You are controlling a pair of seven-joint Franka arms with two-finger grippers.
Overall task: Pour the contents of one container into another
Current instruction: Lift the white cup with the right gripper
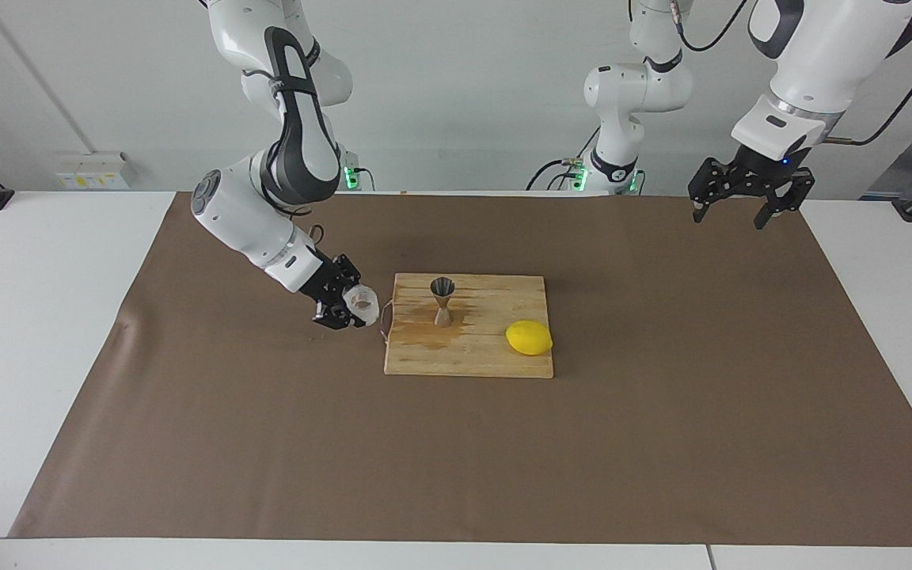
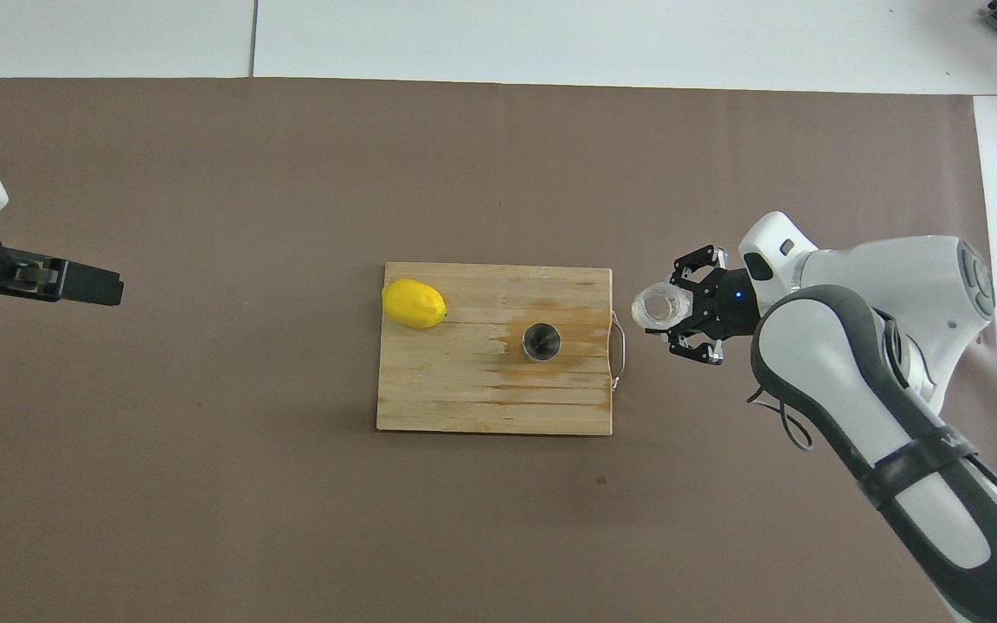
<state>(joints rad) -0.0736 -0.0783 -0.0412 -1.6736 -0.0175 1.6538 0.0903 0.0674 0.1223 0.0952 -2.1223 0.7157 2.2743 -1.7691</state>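
Observation:
A small clear glass cup (image 1: 360,305) (image 2: 661,307) is clamped in my right gripper (image 1: 347,308) (image 2: 676,313), a little above the brown mat beside the wooden board's wire handle. The cup's mouth tips toward the board. The silvery hourglass jigger (image 1: 442,302) (image 2: 542,341) stands upright on the wooden cutting board (image 1: 488,358) (image 2: 455,398), over a wet stain. My left gripper (image 1: 731,212) (image 2: 87,285) waits open in the air over the mat at the left arm's end of the table, holding nothing.
A yellow lemon (image 1: 529,338) (image 2: 414,304) lies on the board at the corner toward the left arm's end. A brown mat (image 1: 662,443) covers most of the white table.

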